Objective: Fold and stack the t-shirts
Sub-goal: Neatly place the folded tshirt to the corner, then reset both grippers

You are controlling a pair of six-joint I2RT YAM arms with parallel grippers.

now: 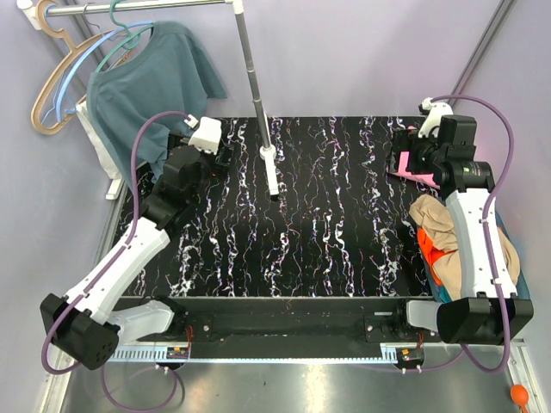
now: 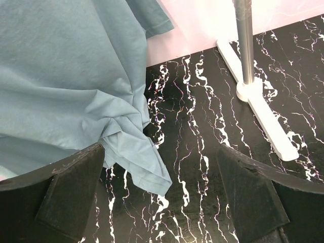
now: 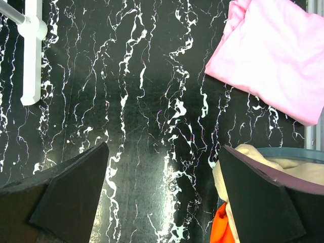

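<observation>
Wedge-shaped black right tool (image 3: 163, 152) gapes above smooth pink t-shirt (image 3: 276, 55).

Right of the garment rack (image 1: 254, 77) lie one pink t-shirt (image 1: 402, 164), one tan t-shirt (image 1: 436, 220) and one orange t-shirt (image 1: 429, 247). At the rack's left end hang one teal shirt (image 1: 146, 86) and three hangers (image 1: 52, 95).

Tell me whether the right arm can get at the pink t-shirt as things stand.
Probably yes: the right gripper is open well above the pink t-shirt, with nothing lying on it or between them.
</observation>
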